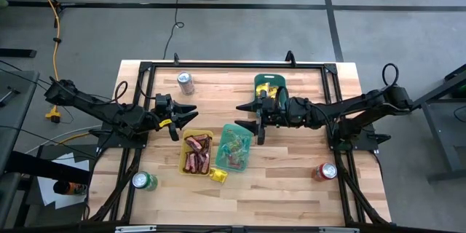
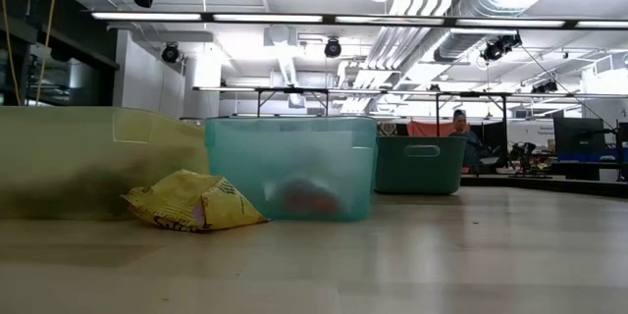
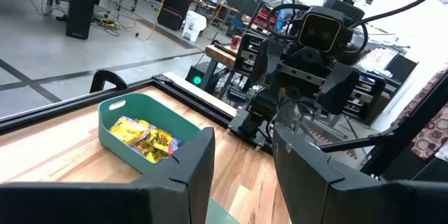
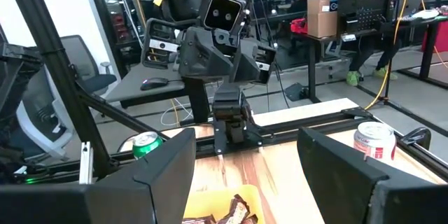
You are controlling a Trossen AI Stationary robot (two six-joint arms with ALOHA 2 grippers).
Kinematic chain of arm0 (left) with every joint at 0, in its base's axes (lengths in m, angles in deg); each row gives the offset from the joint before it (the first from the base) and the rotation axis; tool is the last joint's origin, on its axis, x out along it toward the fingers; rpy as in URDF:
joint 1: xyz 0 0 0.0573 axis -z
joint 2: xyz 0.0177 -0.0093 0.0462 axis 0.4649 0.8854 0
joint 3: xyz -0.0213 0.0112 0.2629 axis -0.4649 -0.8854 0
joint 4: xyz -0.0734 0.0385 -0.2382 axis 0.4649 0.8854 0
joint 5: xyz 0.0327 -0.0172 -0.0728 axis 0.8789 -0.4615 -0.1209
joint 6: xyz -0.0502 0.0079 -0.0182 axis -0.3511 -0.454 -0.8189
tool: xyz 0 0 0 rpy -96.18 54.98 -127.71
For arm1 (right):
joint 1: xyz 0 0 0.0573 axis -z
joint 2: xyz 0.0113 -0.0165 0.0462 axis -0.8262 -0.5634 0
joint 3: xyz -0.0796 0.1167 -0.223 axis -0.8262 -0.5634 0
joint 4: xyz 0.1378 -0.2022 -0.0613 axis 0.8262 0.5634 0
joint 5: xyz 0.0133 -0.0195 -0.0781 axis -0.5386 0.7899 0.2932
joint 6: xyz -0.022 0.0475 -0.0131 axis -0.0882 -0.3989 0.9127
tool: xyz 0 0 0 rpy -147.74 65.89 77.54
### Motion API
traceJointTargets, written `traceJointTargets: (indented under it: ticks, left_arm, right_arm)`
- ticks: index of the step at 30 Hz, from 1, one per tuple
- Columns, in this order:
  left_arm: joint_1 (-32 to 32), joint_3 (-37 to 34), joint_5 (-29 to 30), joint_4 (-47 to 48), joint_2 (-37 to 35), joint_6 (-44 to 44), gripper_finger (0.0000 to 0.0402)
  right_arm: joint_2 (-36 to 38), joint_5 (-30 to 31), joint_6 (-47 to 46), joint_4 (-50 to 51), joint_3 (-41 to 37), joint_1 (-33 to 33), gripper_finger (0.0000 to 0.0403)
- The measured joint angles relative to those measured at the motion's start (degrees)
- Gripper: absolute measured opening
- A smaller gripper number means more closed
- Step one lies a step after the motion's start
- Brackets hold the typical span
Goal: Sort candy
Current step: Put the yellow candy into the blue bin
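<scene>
Surface [image 1: 291,189]: wooden, framed, both arms over it. We recorded the left gripper [image 1: 188,108] partly open and empty, above the far end of the yellow tray [image 1: 183,154]; the right gripper [image 1: 246,115] likewise spread and empty, between the green tray [image 1: 256,81] and the teal tray [image 1: 242,153].

Trays: the yellow tray held dark red-brown bars [image 1: 197,153]; the teal tray held small mixed pieces [image 1: 233,149]; the green tray held yellow packets [image 3: 143,135].

Cans: three, at the edges.

Loose candy: one yellow packet [image 1: 218,176] lay on the surface just beside the yellow tray. We judged sorting nearly complete, this packet remaining.
</scene>
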State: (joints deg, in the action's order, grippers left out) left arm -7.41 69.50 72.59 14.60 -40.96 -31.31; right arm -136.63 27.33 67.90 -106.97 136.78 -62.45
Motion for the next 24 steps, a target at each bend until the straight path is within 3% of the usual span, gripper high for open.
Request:
traceJointTargets:
  ticks: [24]
  left_arm:
    - [0.00, 0.00, 0.00, -0.42, 0.00, 0.00, 0.0131]
  right_arm:
    - [-0.02, -0.09, -0.46, 1.79, 0.00, 0.00, 0.0245]
